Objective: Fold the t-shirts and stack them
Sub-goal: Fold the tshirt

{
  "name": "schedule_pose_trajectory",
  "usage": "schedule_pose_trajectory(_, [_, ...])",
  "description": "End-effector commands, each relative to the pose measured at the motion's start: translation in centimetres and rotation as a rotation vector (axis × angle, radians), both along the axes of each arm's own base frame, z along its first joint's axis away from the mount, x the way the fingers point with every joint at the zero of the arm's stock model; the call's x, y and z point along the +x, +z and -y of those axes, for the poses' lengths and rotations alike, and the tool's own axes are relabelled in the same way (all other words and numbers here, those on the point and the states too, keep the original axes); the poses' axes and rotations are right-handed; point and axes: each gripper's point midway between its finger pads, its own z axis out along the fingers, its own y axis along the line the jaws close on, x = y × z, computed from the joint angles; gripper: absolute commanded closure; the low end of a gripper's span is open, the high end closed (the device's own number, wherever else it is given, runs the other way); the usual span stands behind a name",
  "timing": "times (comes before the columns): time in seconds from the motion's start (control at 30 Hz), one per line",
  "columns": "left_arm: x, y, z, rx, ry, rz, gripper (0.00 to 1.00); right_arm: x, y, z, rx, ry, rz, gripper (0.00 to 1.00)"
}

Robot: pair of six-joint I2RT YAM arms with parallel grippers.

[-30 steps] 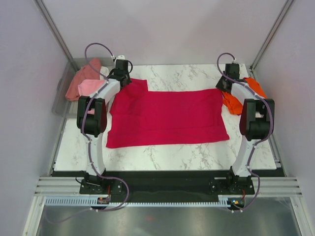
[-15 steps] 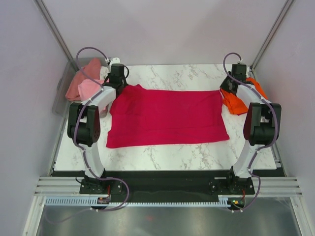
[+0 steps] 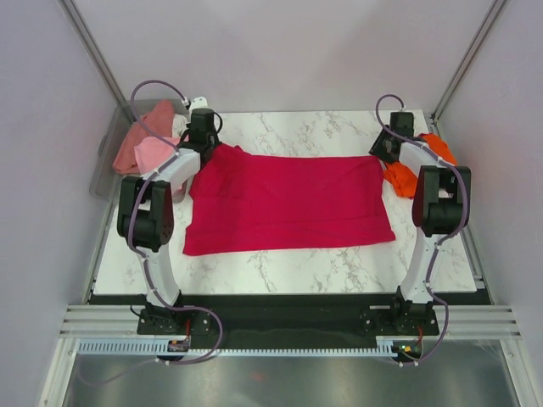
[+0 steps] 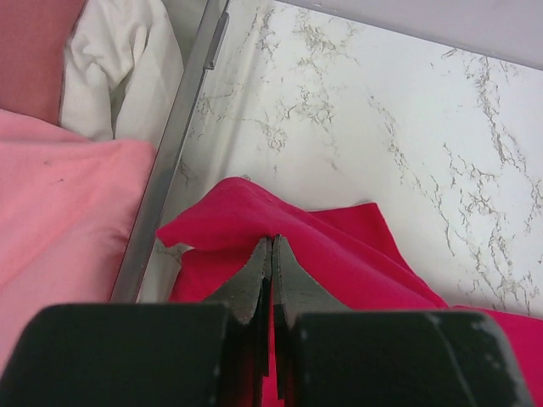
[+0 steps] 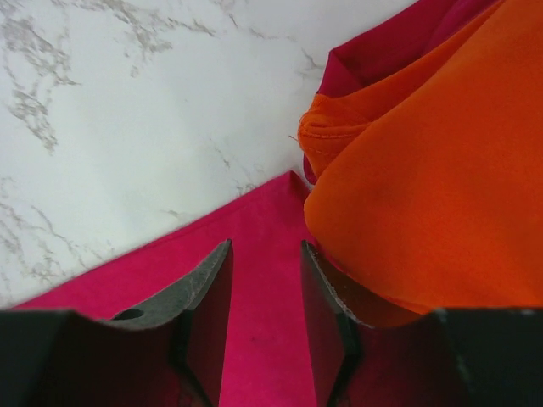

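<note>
Left jaws pinched the red tee (image 4: 339, 254); right jaws gaped (empty), and I judged they might snag the orange tee (image 5: 424, 186).

Crimson tee (image 3: 288, 203) spread flat — one corner raised, orange tee (image 3: 405, 176) bunched

The left arm (image 3: 157, 212) and the right arm (image 3: 437, 203) both reach far forward, elbows raised. The left gripper (image 4: 271, 243) points downward, its fingers pressed tight together, a fold of the crimson t-shirt (image 4: 339, 254) pinched at their tips. The right gripper (image 5: 265, 254) tilts downward too, fingers parted, nothing between them.
</note>
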Motion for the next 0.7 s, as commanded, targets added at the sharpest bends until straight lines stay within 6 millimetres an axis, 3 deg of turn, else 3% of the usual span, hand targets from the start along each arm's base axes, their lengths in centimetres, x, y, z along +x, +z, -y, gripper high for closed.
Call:
schedule_pose_trajectory(0.0, [1.3, 1.5, -0.3, 0.036, -0.014, 0.042, 0.98, 1.4, -0.8, -0.3, -0.049, 0.005, -0.008, 0.54])
schedule_pose_trajectory(0.17, [1.4, 1.4, -0.1, 0.034, -0.019, 0.040, 0.98, 2.7, -2.7, -0.2, -0.091, -0.029, -0.047, 0.55])
schedule_pose_trajectory(0.33, [1.3, 0.8, -0.1, 0.035, -0.022, 0.026, 0.98, 2.9, -3.0, 1.8, -0.199, -0.097, -0.071, 0.53])
schedule_pose_trajectory(0.37, [1.3, 0.8, 0.0, 0.033, -0.025, 0.028, 0.98, 2.9, -3.0, 0.5, -0.219, -0.079, -0.072, 0.52])
schedule_pose_trajectory(0.67, [1.5, 0.5, 0.0, 0.036, -0.027, 0.021, 0.98, 3.2, -5.0, -0.1, -0.228, -0.048, -0.120, 0.54])
